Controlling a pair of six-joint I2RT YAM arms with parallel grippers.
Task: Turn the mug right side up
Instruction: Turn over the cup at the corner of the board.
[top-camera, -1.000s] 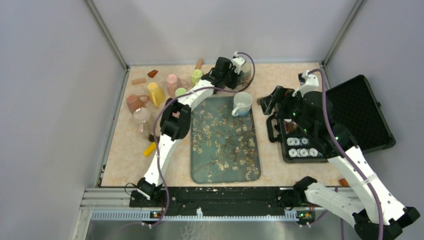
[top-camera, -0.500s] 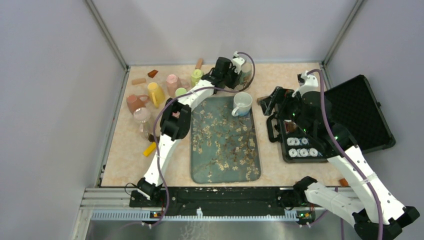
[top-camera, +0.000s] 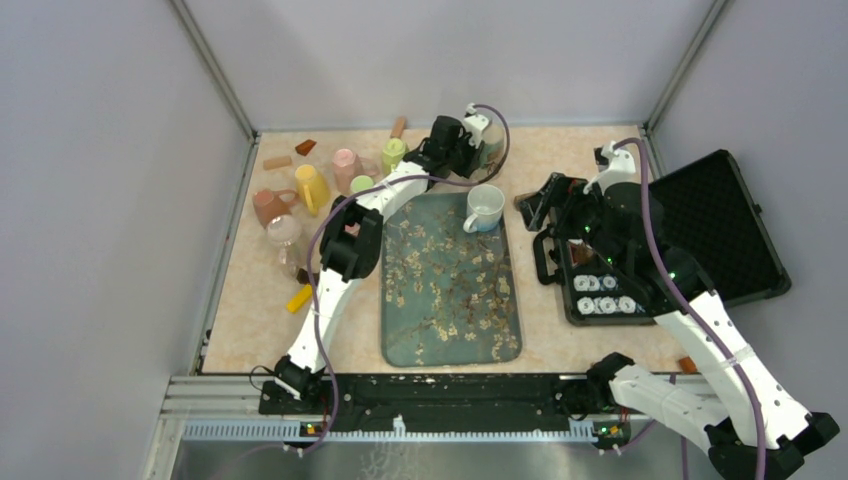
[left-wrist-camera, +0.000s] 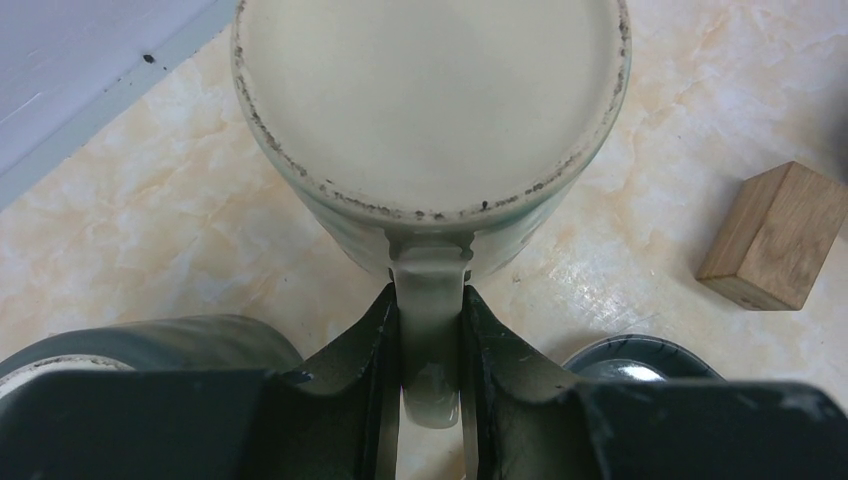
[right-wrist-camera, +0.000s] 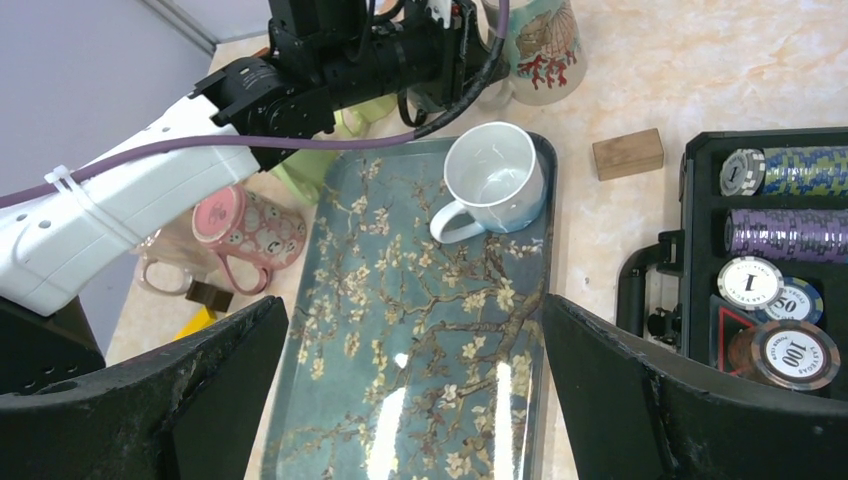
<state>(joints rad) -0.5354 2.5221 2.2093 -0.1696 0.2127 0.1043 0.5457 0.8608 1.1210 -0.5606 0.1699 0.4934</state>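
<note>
Table (top-camera: 560, 150): a marble-patterned top carrying a tray, an open case and a cluster of cups at the far left.
Case (top-camera: 730, 230): black, lying open at the right, with poker chips (right-wrist-camera: 790, 352) in its left half.
Tray (top-camera: 450, 300): floral and oblong, lying at the centre between the two arms.
Right gripper (right-wrist-camera: 415, 320): spread wide and holding nothing, poised above the tray's right side.
Left gripper (left-wrist-camera: 428, 310): clamped on the mug's handle, one finger on each side.
Mug (left-wrist-camera: 430, 100): base up, at the far side of the table just beyond the tray's far right corner.
White cup (right-wrist-camera: 495, 175): upright on the tray's far right corner, mouth open to the ceiling.
Wooden block (left-wrist-camera: 775, 235): on the table near the mug, apart from it.
</note>
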